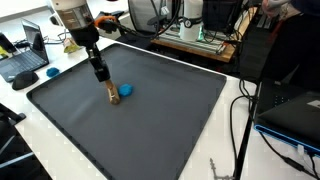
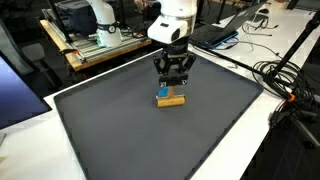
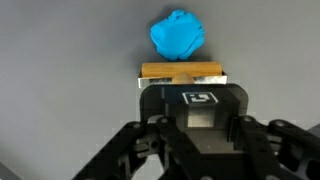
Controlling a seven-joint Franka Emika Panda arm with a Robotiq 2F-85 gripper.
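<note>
Gripper [image 2: 171, 86] clamped on the wooden block [image 3: 180, 71] - a shallow end grip could slip - or any drag shoves the blue lump [image 3: 178, 36] just beside it.

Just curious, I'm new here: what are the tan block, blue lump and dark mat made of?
Tan block: seemingly wood, matte, straight-edged. Blue lump: perhaps crumpled cloth or clay, matte, wrinkled surface; unclear which. Dark mat: likely fabric or rubber, dull grey, no glare.
</note>
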